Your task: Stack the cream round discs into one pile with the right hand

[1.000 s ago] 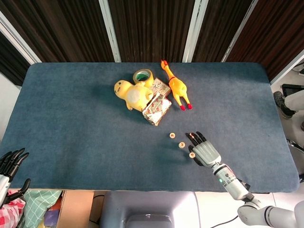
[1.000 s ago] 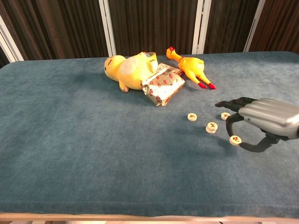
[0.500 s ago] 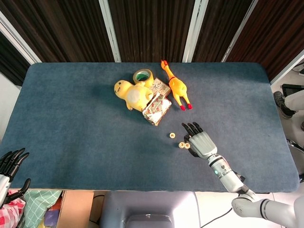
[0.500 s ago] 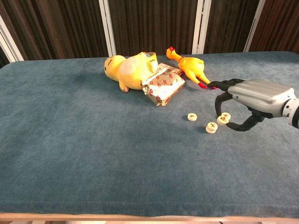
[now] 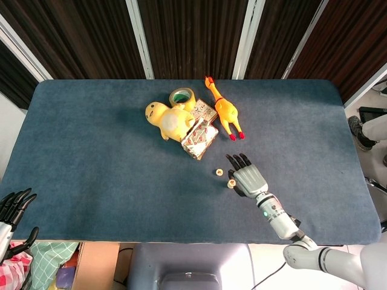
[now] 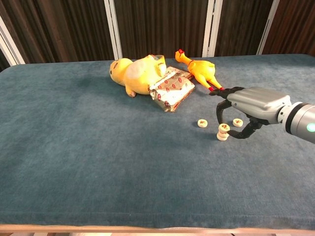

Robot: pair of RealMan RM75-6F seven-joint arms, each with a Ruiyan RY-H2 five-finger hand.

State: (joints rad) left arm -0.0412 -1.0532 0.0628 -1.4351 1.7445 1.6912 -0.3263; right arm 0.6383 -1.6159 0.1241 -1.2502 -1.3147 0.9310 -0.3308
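Observation:
Several cream round discs with red marks lie right of the table's middle. My right hand point(image 6: 252, 103) point(image 5: 248, 179) pinches one disc point(image 6: 224, 128) between thumb and a finger, and it sits on top of another disc point(image 6: 222, 136) point(image 5: 231, 183). A single disc point(image 6: 202, 123) point(image 5: 219, 173) lies just to their left. One more disc point(image 6: 238, 122) lies under the palm and is hidden in the head view. My left hand point(image 5: 13, 208) hangs off the table's near left corner with its fingers spread and nothing in it.
Behind the discs lie a foil snack packet point(image 6: 171, 88), a yellow plush duck point(image 6: 134, 73), a rubber chicken point(image 6: 201, 70), a small box point(image 5: 204, 110) and a tape roll point(image 5: 182, 96). The blue cloth table point(image 6: 88, 157) ends close to my right forearm.
My right hand took the disc nearest me, carried it left and away from me, and now holds it on top of the middle disc.

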